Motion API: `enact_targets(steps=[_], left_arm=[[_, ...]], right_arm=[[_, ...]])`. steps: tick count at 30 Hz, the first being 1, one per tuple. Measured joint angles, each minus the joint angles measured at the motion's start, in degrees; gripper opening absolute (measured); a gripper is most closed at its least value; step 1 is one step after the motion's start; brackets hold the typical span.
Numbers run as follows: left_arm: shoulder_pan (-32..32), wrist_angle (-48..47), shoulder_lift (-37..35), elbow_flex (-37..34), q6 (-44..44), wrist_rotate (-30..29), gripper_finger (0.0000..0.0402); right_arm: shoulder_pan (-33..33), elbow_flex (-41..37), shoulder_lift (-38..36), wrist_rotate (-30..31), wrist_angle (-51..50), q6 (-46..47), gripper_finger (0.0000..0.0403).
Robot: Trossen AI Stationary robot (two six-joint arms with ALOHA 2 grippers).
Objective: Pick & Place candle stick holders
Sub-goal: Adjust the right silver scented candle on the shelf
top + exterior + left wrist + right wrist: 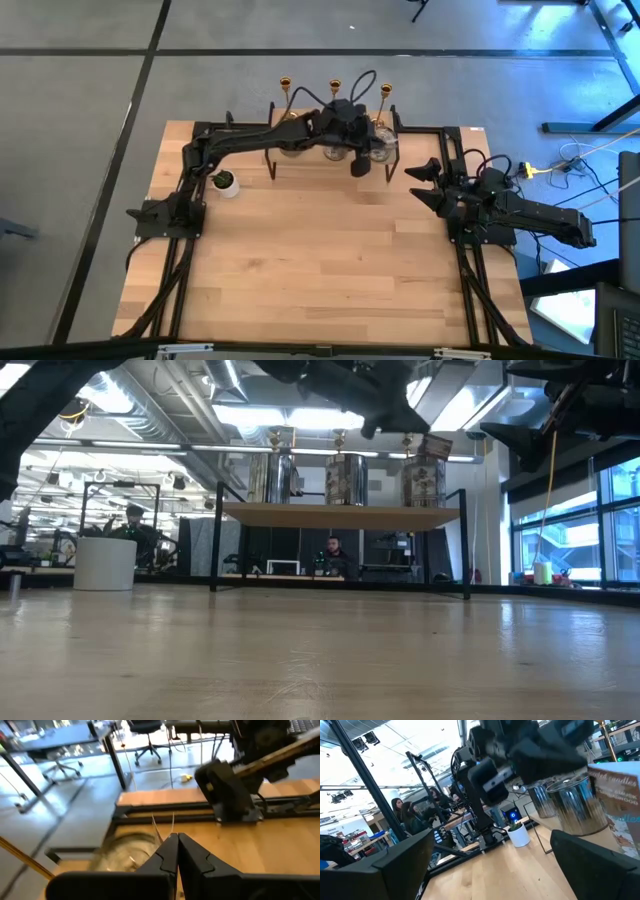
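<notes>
1. We find the counter largely bare in the high view; a small raised shelf stands along its far edge.
2. Three silvery-glass candle stick holders stand in a row on the shelf. In the high view, three gold candle stick holders line up just behind them, along the shelf's far side.
3. The left gripper reaches across to the shelf and hangs just above its right end, near the rightmost silvery holder. Its jaws are pressed together with nothing between them, as the left wrist view confirms.
4. The right gripper waits at the right side of the counter, jaws spread wide and empty.
5. A white pot with a green plant sits on the counter near the left arm's base, apart from the shelf.
6. Our judgement: all six holders appear placed on the shelf and neither gripper carries one, so the placing looks complete or nearly so. Whether the rightmost holder needs any adjustment we cannot tell.
</notes>
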Motion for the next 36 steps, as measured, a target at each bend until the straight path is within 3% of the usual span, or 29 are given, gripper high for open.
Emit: enact_targets(steps=[7,20,36], left_arm=[[0.9,-0.7,-0.2,4.3,2.4,-0.5,0.0002],[1.8,-2.0,4.5,4.2,-1.2,0.3,0.0002],[-0.5,-5.3,4.2,4.2,-0.5,4.7,0.0002]], right_arm=[[0.0,0.0,0.0,0.2,0.0,0.0,0.04],[0.0,0.0,0.0,0.1,-0.7,0.0,0.04],[0.0,0.0,0.0,0.1,-2.4,0.7,0.04]])
